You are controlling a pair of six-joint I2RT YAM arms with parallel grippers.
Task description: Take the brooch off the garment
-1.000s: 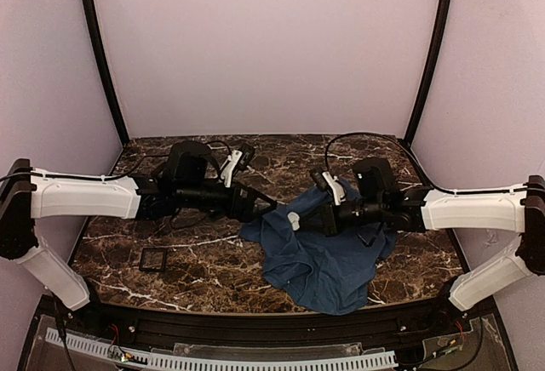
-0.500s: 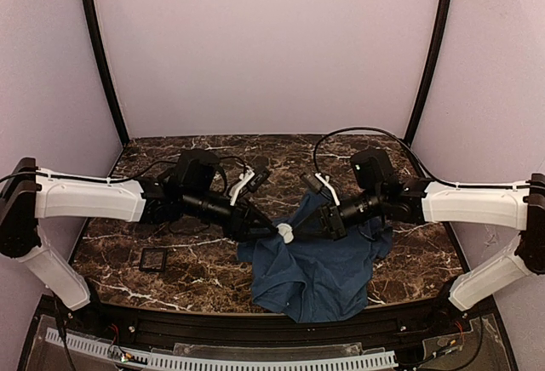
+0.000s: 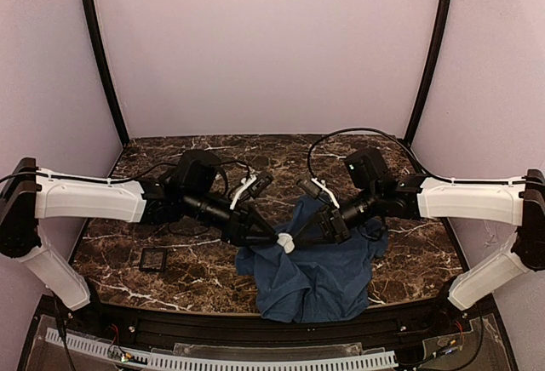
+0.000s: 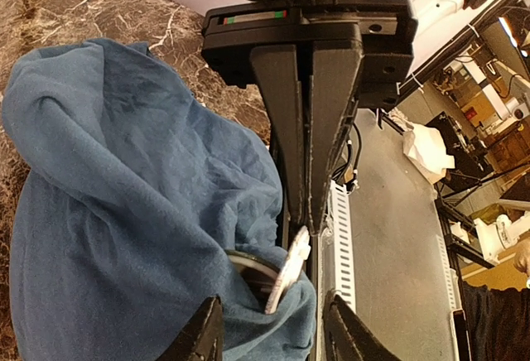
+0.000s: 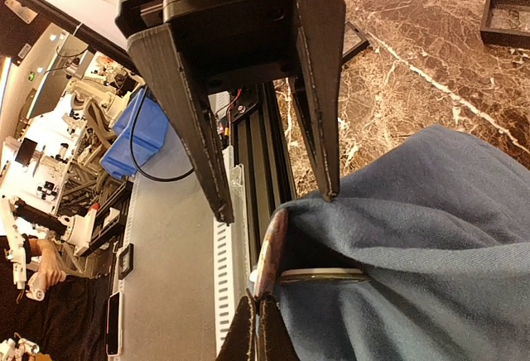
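Observation:
The blue garment lies bunched on the marble right of centre, one fold raised. The brooch is a small pale disc on that fold, edge-on in the left wrist view and in the right wrist view. My right gripper is shut on the brooch's rim. It faces my left gripper, whose fingers stand apart on either side of the fold and disc. One finger rests on the cloth. A second round piece sits inside the fold.
A small black square tray lies on the table at front left, also in the right wrist view. The black front rail runs just below the garment. Cables loop over the back of the table.
Both arms have moved toward the front edge. The right gripper carried the garment's fold and brooch left. The left gripper's fingers are still wide apart.

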